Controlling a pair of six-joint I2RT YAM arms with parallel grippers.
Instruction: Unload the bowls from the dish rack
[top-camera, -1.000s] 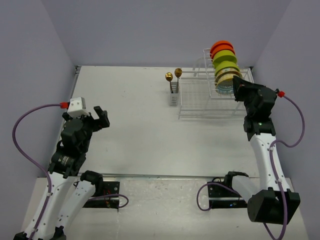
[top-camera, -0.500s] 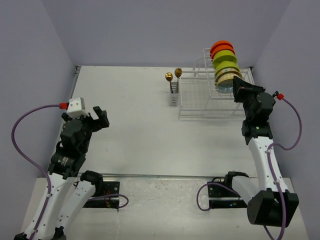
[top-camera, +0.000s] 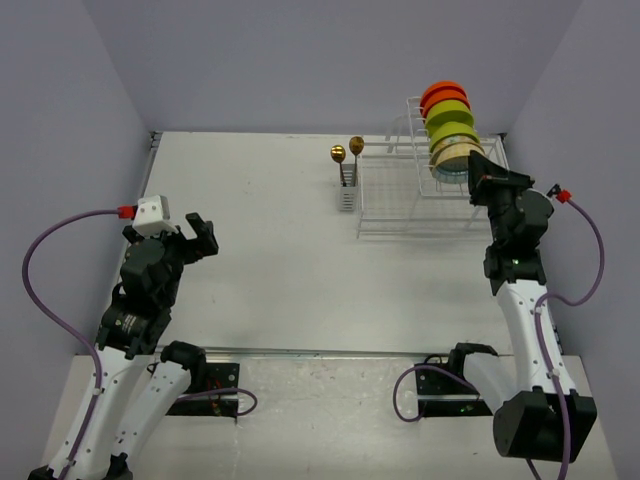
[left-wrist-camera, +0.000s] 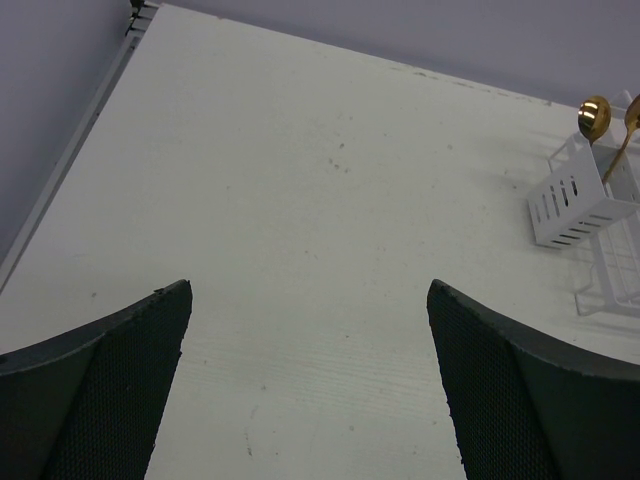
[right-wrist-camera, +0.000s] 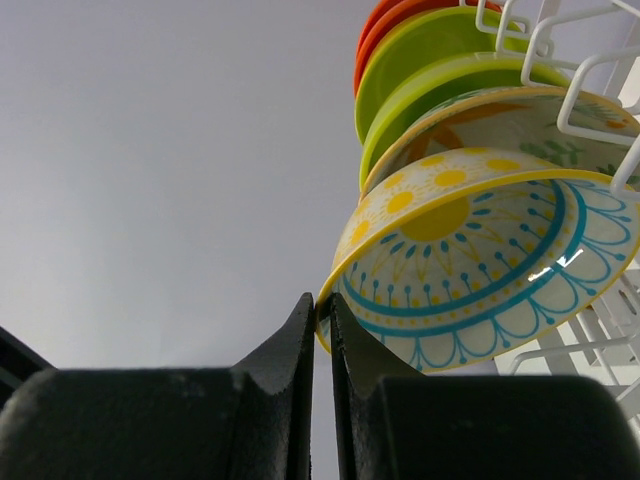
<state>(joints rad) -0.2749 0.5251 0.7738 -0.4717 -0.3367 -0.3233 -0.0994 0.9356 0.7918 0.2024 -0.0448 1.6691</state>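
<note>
White table (top-camera: 280, 230), lavender walls (top-camera: 300, 60). Dish rack (top-camera: 400, 200) at far right; bowls (top-camera: 447, 125) stand on edge in its upper tier. Right hand (right-wrist-camera: 322, 305) narrow, fingers pinching the rim of the nearest patterned bowl (right-wrist-camera: 470, 270), arm stretched toward the rack. Left hand (left-wrist-camera: 308, 292) wide, holding nothing, above the near-left table.

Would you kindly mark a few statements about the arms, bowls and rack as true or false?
1. The left fingers are wide apart, holding nothing. True.
2. The spoons lie flat on the table. False: they stand upright in the caddy.
3. The right fingers are closed on the rim of the nearest bowl. True.
4. The orange bowls are closest to the right fingers. False: they sit at the far end of the rack.
</note>
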